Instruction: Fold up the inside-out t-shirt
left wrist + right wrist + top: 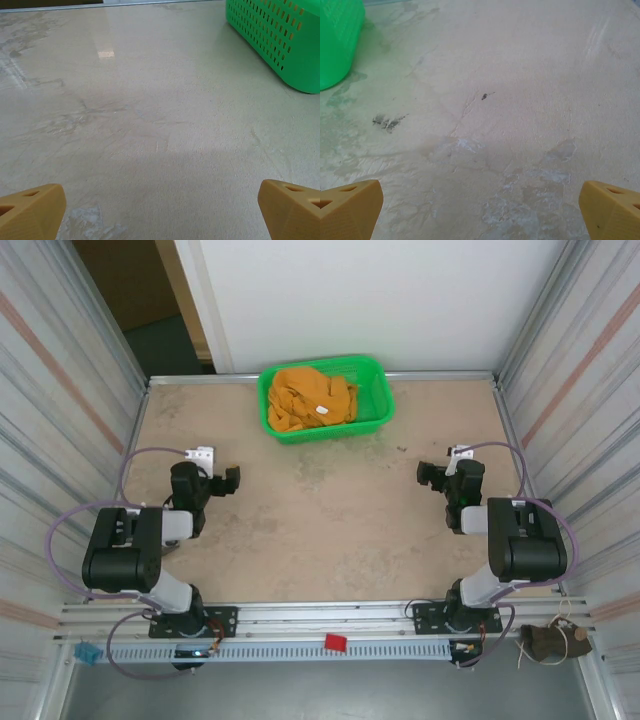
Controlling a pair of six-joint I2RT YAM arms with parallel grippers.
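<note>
The inside-out t-shirt (310,400) is a crumpled mustard-orange heap with a small white tag, lying inside the green basket (375,375) at the back of the table. My left gripper (222,480) hovers over the table at mid-left, well short of the basket, open with nothing between its tan fingertips (31,207). Open and holding nothing as well, my right gripper (432,475) stands at mid-right, its fingertips (610,207) wide apart. A corner of the basket (280,35) shows in the left wrist view, and its side (337,40) in the right wrist view.
Corrugated metal walls (60,390) close in both sides of the beige table (330,530). A rail with a red clip (335,642) runs along the near edge. The tabletop (520,200) is worn and stained between the arms.
</note>
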